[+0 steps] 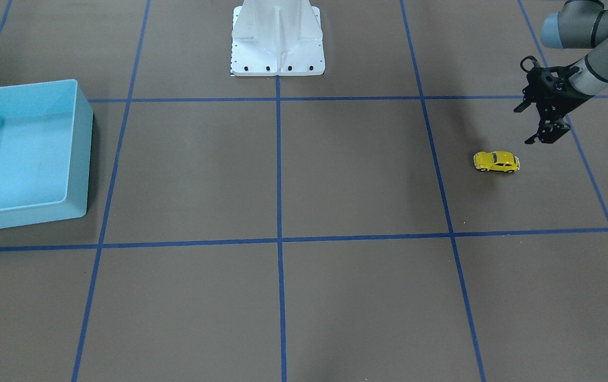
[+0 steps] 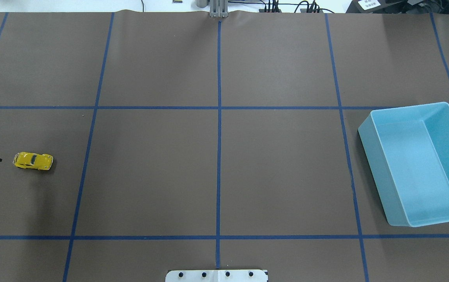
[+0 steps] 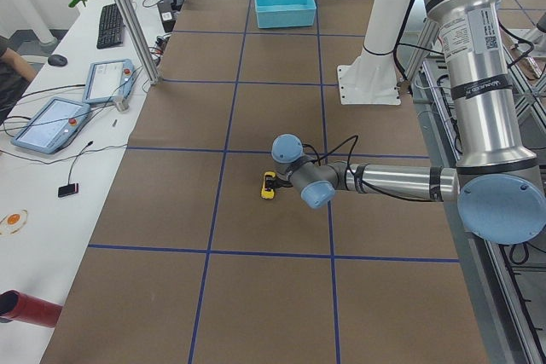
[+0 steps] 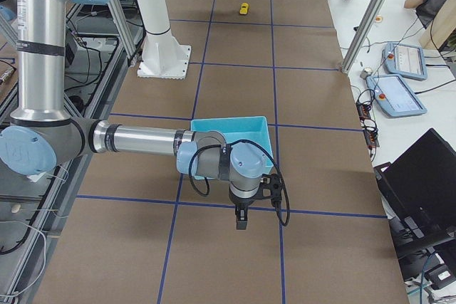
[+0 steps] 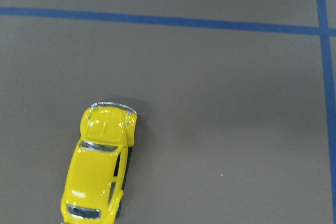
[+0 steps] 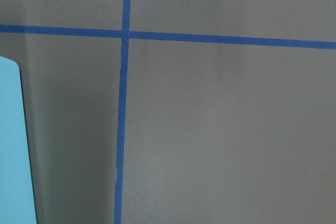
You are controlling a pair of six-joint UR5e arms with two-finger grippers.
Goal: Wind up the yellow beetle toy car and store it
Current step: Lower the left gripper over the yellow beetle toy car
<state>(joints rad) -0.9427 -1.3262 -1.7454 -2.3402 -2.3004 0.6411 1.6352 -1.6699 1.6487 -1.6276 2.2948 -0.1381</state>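
I judge this to be the opening step: the reach for the yellow beetle toy car [image 2: 33, 161], with nothing wound or stored yet. The car stands on its 4 wheels on the brown surface [image 1: 357, 170], on the robot's left side, in 1 of the squares marked off by blue tape. The light blue bin [image 1: 82, 159] sits well apart from it at the robot's right end, with nothing inside that I can see.

The left arm [image 1: 601, 61] hangs its jaws near 1 end of the car, raised off the surface and not touching it. Both the overhead and front views show the jaws apart and holding nothing. From the left wrist camera the car lies low and to the left of the view, slightly angled, so I am not centred on it.

The right arm [image 4: 142, 139] hovers next to the bin. Its jaws show only in the side view, so I cannot tell whether they are apart or together.

Next I need to slide the left jaws over the car, turn them to span its narrow sides, come down and close. The glossy, rounded body may slip, so I want a low, square grip. Winding probably means dragging the wheels backward along the surface.
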